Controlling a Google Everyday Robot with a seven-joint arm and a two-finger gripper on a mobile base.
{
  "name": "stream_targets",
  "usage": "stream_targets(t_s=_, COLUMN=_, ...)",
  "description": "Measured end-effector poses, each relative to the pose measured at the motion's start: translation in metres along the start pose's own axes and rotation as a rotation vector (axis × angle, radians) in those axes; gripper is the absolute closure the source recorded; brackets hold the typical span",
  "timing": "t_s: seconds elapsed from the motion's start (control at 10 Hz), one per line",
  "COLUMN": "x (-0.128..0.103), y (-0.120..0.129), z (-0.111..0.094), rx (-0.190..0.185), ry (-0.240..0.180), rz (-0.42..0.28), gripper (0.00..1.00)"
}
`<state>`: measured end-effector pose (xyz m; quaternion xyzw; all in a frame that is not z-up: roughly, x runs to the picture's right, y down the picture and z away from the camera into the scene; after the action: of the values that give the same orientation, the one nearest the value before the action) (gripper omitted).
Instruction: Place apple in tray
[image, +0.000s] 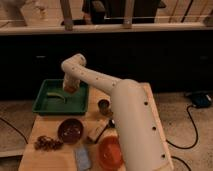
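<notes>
The green tray (47, 106) lies at the back left of the wooden table. My gripper (70, 88) hangs at the end of the white arm (95, 80), over the tray's back right corner. The small orange-yellow apple (70, 89) shows right at the gripper's tip, inside the tray's outline. I cannot tell whether it rests on the tray floor or is held just above it.
A curved yellow-green piece (57, 96) lies in the tray. On the table are a maroon bowl (70, 130), an orange bowl (111, 152), a small dark cup (103, 105), a tan bar (96, 132), a blue packet (82, 158) and a brown cluster (46, 143).
</notes>
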<state>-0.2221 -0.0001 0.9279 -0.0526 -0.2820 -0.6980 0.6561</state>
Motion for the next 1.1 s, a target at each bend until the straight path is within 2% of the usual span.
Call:
stream_targets(t_s=0.2, x=-0.0002, y=0.0001, z=0.0002, rx=-0.001, ry=0.001, rz=-0.001, gripper=0.31)
stream_targets(t_s=0.3, x=-0.0001, y=0.0001, z=0.0002, rx=-0.001, ry=0.001, rz=-0.001, gripper=0.24)
stream_targets(t_s=0.4, x=-0.0002, y=0.0002, z=0.0003, rx=-0.001, ry=0.0, rz=-0.002, gripper=0.21)
stream_targets(t_s=1.1, x=-0.0008, y=0.0016, z=-0.0002, rx=-0.001, ry=-0.002, rz=-0.006, gripper=0.2)
